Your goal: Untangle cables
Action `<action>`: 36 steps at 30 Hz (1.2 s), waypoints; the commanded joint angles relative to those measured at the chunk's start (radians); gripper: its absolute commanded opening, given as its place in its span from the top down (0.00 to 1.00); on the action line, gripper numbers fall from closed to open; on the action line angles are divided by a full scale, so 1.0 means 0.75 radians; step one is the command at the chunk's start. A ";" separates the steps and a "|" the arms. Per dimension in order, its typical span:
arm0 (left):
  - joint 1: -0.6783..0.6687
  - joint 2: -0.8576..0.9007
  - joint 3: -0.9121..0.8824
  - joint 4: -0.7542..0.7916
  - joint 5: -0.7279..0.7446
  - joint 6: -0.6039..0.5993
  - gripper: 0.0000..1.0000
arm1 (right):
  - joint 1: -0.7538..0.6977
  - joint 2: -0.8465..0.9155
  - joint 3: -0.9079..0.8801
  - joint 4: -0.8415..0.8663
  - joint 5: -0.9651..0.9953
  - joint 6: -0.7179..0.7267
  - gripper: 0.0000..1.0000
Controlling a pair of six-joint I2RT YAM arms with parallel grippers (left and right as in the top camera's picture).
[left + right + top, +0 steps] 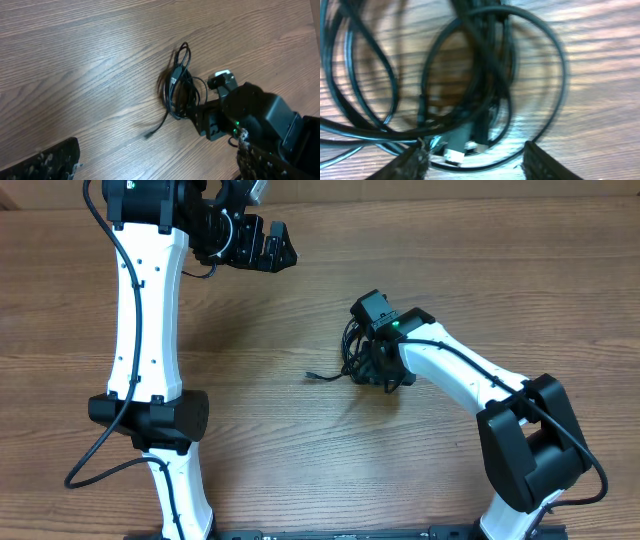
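The cables (354, 358) lie as one tangled bundle of thin black loops on the wooden table, right of centre. One loose plug end (312, 376) trails out to the left. My right gripper (384, 376) sits low over the bundle's right side. In the right wrist view its open jaws (479, 162) straddle the cables (470, 95), with two silver-tipped plugs (456, 152) lying between the fingers. My left gripper (274, 248) hangs wide open far up and to the left, holding nothing. From the left wrist view, the bundle (177, 90) and the right gripper (200, 117) show beyond my left gripper (155, 167).
The left arm (150, 330) stretches along the table's left side. Over the lower right reaches the right arm (470, 375). Bare wood grain table (300, 460) surrounds the bundle.
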 commanded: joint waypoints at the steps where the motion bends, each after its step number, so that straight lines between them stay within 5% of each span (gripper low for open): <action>1: -0.009 -0.031 0.024 -0.001 -0.008 0.030 0.00 | -0.010 -0.009 0.106 -0.026 0.039 -0.031 0.36; 5: -0.009 -0.031 0.024 -0.004 -0.008 0.030 0.00 | -0.010 -0.009 0.152 -0.030 0.040 -0.035 0.25; 10: -0.009 -0.031 0.020 -0.004 -0.009 0.030 0.00 | -0.019 -0.007 0.128 0.023 0.057 -0.040 0.25; 15: -0.010 -0.031 0.019 -0.004 -0.009 0.030 0.00 | -0.025 -0.007 0.073 0.057 0.124 -0.041 0.36; 19: -0.010 -0.031 0.019 -0.004 -0.009 0.030 0.00 | -0.034 -0.007 0.070 0.064 0.124 -0.040 0.54; 36: -0.010 -0.031 0.010 -0.004 -0.044 0.031 0.00 | -0.083 -0.006 0.064 0.123 0.112 -0.040 0.50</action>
